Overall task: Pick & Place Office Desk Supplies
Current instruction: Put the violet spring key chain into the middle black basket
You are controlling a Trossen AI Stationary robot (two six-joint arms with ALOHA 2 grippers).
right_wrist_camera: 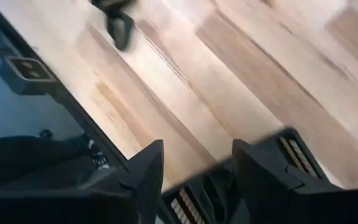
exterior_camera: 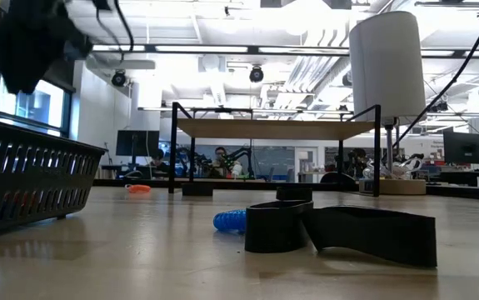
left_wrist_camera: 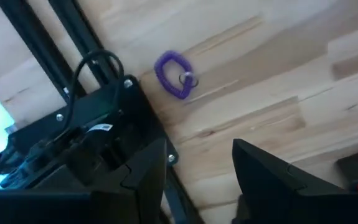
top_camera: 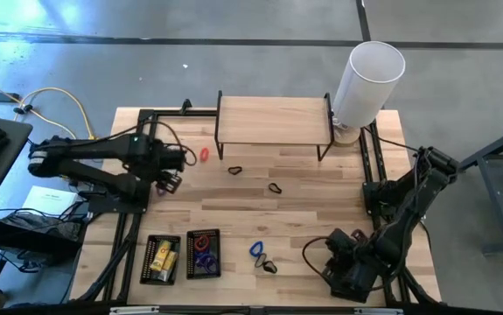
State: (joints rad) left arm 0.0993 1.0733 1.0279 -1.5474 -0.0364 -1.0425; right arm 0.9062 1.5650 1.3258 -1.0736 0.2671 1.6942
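No legible text, brand, no. or sign found in any view. White label [left_wrist_camera: 102,128] noted on black frame part in left wrist view; print too small to be read. White sheet [top_camera: 48,200] noted at left of table in high view; marks on it not readable. Monitors [exterior_camera: 464,147] seen in room bkgd, low view; nothing readable on screens.
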